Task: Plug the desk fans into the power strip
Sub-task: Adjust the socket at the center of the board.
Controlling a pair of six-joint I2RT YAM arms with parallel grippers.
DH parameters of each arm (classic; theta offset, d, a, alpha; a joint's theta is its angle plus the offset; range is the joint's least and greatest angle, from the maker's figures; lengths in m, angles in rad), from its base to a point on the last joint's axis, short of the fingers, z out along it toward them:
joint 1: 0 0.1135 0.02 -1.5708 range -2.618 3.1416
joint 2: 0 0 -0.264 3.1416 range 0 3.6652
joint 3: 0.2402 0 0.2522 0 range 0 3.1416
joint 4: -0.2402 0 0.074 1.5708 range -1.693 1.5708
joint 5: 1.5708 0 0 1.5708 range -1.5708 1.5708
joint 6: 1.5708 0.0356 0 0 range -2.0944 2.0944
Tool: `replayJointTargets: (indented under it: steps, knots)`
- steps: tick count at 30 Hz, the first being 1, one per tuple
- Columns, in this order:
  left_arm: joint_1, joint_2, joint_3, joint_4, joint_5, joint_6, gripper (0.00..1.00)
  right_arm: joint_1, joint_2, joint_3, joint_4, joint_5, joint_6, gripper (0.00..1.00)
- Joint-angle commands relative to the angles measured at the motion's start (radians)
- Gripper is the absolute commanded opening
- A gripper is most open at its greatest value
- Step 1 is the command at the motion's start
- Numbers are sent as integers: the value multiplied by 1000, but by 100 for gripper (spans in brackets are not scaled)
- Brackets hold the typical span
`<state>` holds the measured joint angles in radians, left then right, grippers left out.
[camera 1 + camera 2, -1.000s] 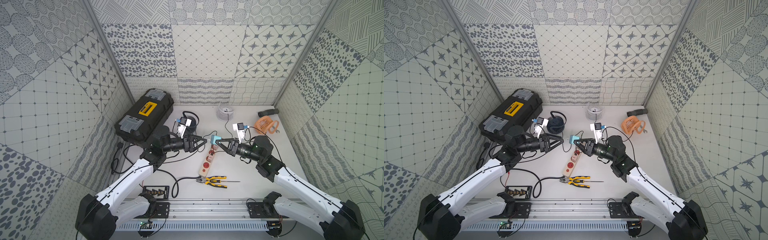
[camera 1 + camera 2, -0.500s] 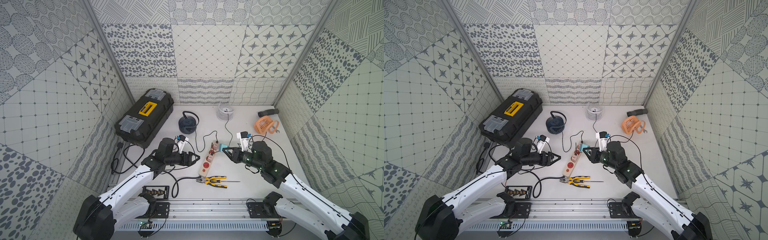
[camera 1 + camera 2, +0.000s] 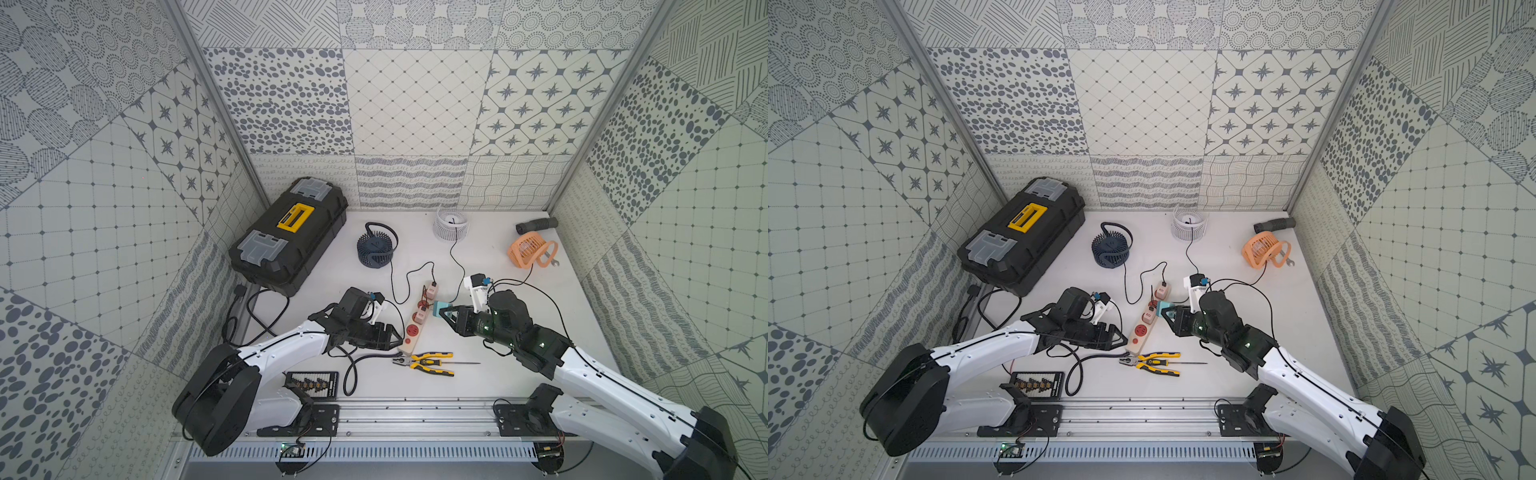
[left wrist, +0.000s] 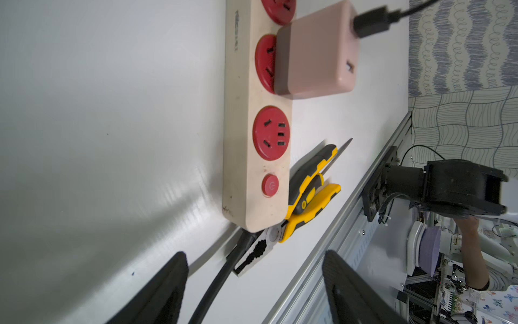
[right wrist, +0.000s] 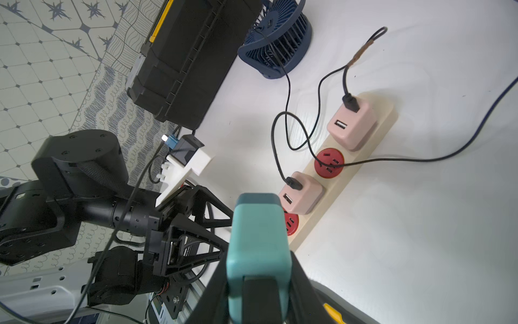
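The cream power strip (image 3: 417,320) (image 3: 1144,328) lies on the white table with two pink adapters (image 5: 351,126) plugged in. A free red socket (image 4: 270,136) sits by its red button. My right gripper (image 5: 258,266) (image 3: 446,312) is shut on a teal plug block (image 5: 258,230) (image 3: 1165,308), held just right of the strip's middle. From the orange desk fan (image 3: 525,249) at the back right, a thin black cord runs toward that arm. My left gripper (image 4: 253,269) (image 3: 397,334) is open at the strip's near end, its fingers straddling the thick black cord.
Yellow pliers (image 3: 428,359) lie just in front of the strip. A black toolbox (image 3: 291,237) fills the back left. A navy fan (image 3: 374,247) and a white fan (image 3: 451,222) stand behind, their cords looping around the strip. A black bit tray (image 3: 311,380) lies by the front rail.
Both arms have dropped and pulled back toward the front. The left gripper went from above the strip's far part to its near end and narrowed a little. The right still holds the teal plug.
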<state>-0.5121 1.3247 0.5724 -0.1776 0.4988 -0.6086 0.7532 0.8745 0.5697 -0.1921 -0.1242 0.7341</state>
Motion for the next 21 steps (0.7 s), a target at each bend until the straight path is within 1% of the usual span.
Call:
replayJointTargets:
  steps: [1,9,15,21]
  knots:
    - [-29,81,2,91,26,0,72,12,5,-5,30,41,18,0]
    - [-69,218,51,160,75,-10,47,19,4,-24,28,63,45,0]
    - [-94,309,95,208,76,-27,31,21,-4,-24,28,77,54,0]
    - [-119,403,130,325,82,-106,25,26,-42,-59,19,104,70,0]
